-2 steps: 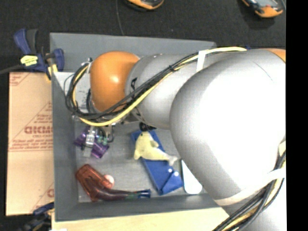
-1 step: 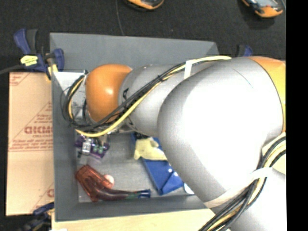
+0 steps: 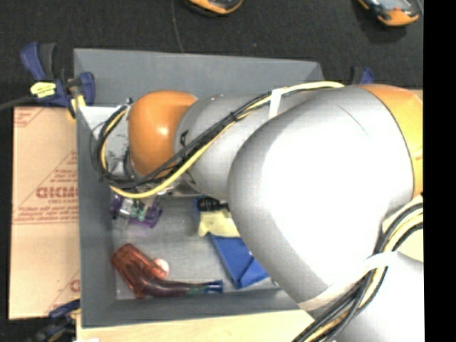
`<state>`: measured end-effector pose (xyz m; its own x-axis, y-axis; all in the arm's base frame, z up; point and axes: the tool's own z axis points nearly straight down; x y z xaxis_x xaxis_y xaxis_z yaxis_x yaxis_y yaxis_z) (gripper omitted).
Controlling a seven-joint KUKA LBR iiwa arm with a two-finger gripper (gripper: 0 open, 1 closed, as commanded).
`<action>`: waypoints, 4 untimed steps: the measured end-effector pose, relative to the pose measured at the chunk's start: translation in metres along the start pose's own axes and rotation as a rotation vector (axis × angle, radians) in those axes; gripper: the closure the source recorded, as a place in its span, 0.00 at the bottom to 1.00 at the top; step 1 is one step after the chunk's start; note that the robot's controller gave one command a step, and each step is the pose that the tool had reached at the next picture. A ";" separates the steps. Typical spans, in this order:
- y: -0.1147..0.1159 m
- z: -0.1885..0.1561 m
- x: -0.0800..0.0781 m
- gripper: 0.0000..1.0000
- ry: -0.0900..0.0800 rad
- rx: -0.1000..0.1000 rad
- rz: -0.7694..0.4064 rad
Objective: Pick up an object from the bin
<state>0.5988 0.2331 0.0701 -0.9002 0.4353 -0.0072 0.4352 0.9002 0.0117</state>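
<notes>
Pincer: left in the bin, above purple thing; open or closed, cannot tell.
Nearby: reddish brush, blue cloth.

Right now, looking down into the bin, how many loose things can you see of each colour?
Purple piece: 1
Red-brown tool: 1
Yellow scrap: 1
Blue piece: 1
Black bit: 1
Pinkish-white ball: 1
Total: 6 in sight; the arm covers much of the bin, so more may lie under it.
</notes>
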 end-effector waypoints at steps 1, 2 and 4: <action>0.000 0.000 0.000 1.00 0.000 0.000 0.000; -0.003 -0.025 0.002 1.00 0.010 0.009 0.001; -0.001 -0.070 -0.001 1.00 0.002 0.001 0.001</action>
<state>0.5988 0.2313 0.1403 -0.8997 0.4364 -0.0053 0.4363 0.8997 0.0109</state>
